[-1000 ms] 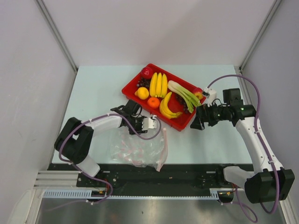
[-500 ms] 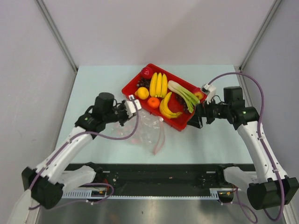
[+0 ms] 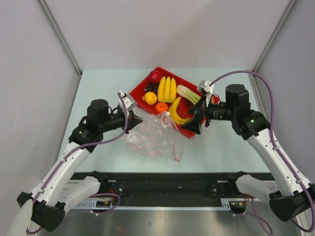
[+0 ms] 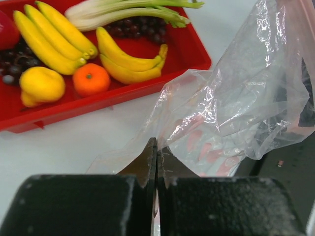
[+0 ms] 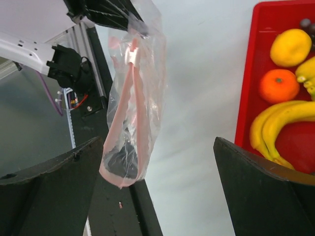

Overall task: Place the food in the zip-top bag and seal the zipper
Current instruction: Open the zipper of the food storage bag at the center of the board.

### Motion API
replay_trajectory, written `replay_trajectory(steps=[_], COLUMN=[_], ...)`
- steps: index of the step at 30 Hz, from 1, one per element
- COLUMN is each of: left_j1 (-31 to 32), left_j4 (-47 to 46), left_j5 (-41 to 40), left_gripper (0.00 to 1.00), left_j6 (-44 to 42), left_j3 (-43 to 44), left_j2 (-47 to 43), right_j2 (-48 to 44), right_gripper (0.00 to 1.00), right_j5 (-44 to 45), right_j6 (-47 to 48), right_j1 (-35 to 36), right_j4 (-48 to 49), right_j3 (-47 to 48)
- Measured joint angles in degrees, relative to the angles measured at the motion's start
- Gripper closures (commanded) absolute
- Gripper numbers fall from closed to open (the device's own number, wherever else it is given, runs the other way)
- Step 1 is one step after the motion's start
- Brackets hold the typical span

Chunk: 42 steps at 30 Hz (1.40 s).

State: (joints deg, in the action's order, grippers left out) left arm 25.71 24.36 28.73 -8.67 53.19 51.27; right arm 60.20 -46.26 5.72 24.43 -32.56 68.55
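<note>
Pale worktop carries red tray, food all inside; left fingers pinch zip-top bag edge, bag hanging just beside tray; right fingers spread, empty; best next: right takes opposite zipper lip, widens mouth before loading

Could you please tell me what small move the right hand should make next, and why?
Probably ease the open right hand toward the zipper and pinch its free lip: the left hand is shut on the zip-top bag, but its mouth is only a narrow loop.
</note>
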Motion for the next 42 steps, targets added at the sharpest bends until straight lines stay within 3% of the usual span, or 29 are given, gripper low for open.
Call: replay_trajectory(steps=[6, 11, 19, 24, 27, 28, 31, 32, 36, 38, 42], left_j1=[-0.76, -0.85, -4.02, -4.66, -4.92, -5.14, -5.64, -5.68, -5.77, -5.77, -5.55], left_j4=[0.7, 1.01, -3.34, -4.96, -5.55, -5.57, -4.96, -4.04, 0.59, 3.06, 7.13], left_j5=[9.2, 11.54, 13.2, 13.46, 13.49, 13.49, 13.42, 13.33, 12.83, 12.39, 12.41], left_gripper=[1.0, 1.0, 1.0, 1.0, 1.0, 1.0, 0.54, 0.32, 0.05, 0.0, 0.01], left_j6=[2.16, 3.74, 6.54, 8.13, 8.81, 8.9, 8.31, 7.87, 3.5, 0.52, -5.35], left_j3=[0.0, 0.0, -2.99, -4.46, -5.38, -5.68, -6.14, -6.14, -5.05, -2.97, 4.33], left_j2=[3.37, 6.58, 3.28, -0.09, -1.57, -2.14, -3.63, -4.26, -6.23, -6.73, -6.21], right_j2=[0.15, 0.76, 3.19, 3.5, 4.17, 4.42, 5.35, 5.62, 6.29, 6.78, 7.74], right_gripper=[0.01, 0.0, 0.12, 0.56, 0.96, 1.0, 1.0, 1.0, 1.0, 1.0, 1.0], right_j5=[-0.61, -0.83, 0.63, 2.05, 2.51, 2.54, 3.13, 3.34, 4.0, 4.57, 6.21], right_j6=[-2.64, -4.07, -0.92, 1.31, 2.86, 3.65, 6.23, 7.15, 11.39, 13.51, 18.05], right_j1=[3.06, 6.03, 9.55, 10.27, 11.34, 11.56, 12.09, 12.24, 13.0, 14.23, 17.9], right_j4=[3.04, 4.04, 2.69, 2.4, 2.67, 2.64, 2.29, 2.21, 0.81, 0.0, -0.46], right_j3=[-0.31, -0.31, -1.97, -3.63, -3.85, -3.82, -3.52, -3.37, -1.68, -0.09, 3.06])
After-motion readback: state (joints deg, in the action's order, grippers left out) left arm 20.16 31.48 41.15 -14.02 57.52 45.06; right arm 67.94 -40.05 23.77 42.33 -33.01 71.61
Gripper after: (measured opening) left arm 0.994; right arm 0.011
